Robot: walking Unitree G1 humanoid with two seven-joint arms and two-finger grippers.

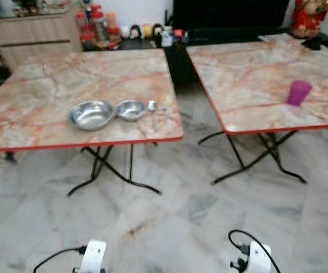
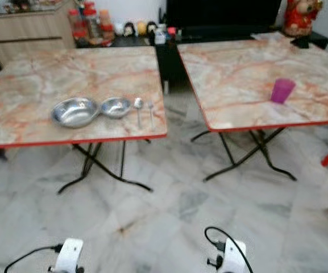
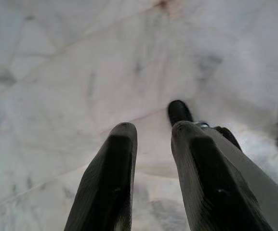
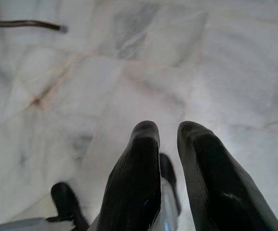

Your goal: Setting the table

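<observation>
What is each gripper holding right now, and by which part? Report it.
Nothing is held. The left gripper and right gripper hang over the floor with only a bare gap between their fingers. The bowls and purple cup sit untouched on the tables.

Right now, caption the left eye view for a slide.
Two bowls and cutlery on left table, pink cup on right.

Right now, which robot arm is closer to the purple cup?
Right. The right arm hangs low, below the purple cup on the right-hand table. The left arm hangs across the floor, farther away.
</observation>
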